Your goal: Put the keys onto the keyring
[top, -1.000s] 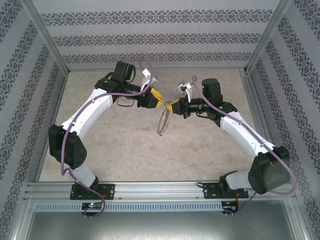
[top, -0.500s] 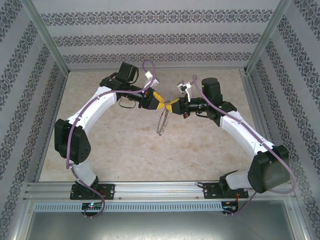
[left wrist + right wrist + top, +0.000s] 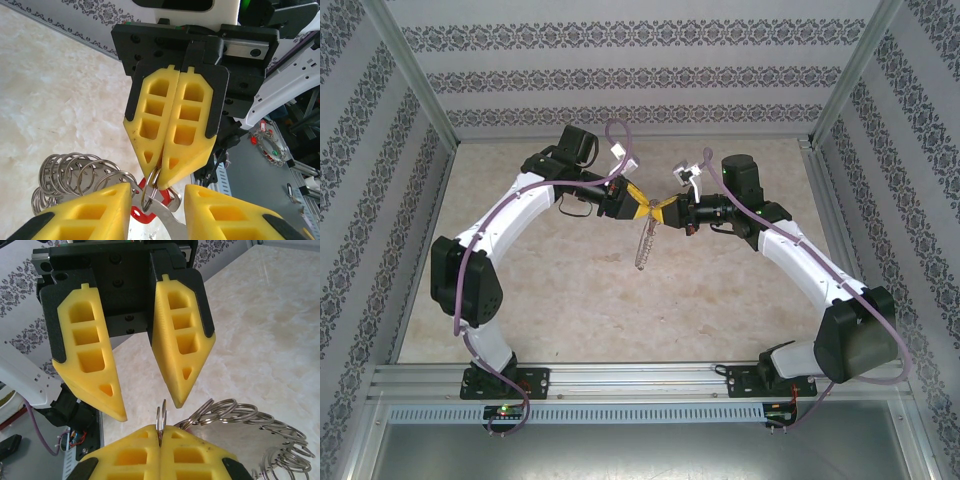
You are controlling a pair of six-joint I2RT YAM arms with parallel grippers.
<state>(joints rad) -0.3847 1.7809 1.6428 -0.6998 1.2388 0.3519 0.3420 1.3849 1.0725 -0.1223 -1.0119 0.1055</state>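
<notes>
**Top external view.** Illumination is diffuse and even, apparently from overhead. The table (image 3: 570, 290) renders pale and low in contrast, and the shadows beneath the arms are faint and soft-edged. Wide-angle distortion splays the frame posts (image 3: 410, 80) outward toward the upper corners. Fine detail is limited by coarse resolution.

**Left wrist view.** Exposure is bright. The tabletop at upper left is nearly washed out and its marbling barely registers. Small specular glints mark the coils of the keyring (image 3: 75, 170). The background at right is soft.

**Right wrist view.** Exposure is similarly bright, with mild glare on the tabletop at upper right. The metal loops carry sharp highlights, and the lower-left background is blurred.
</notes>
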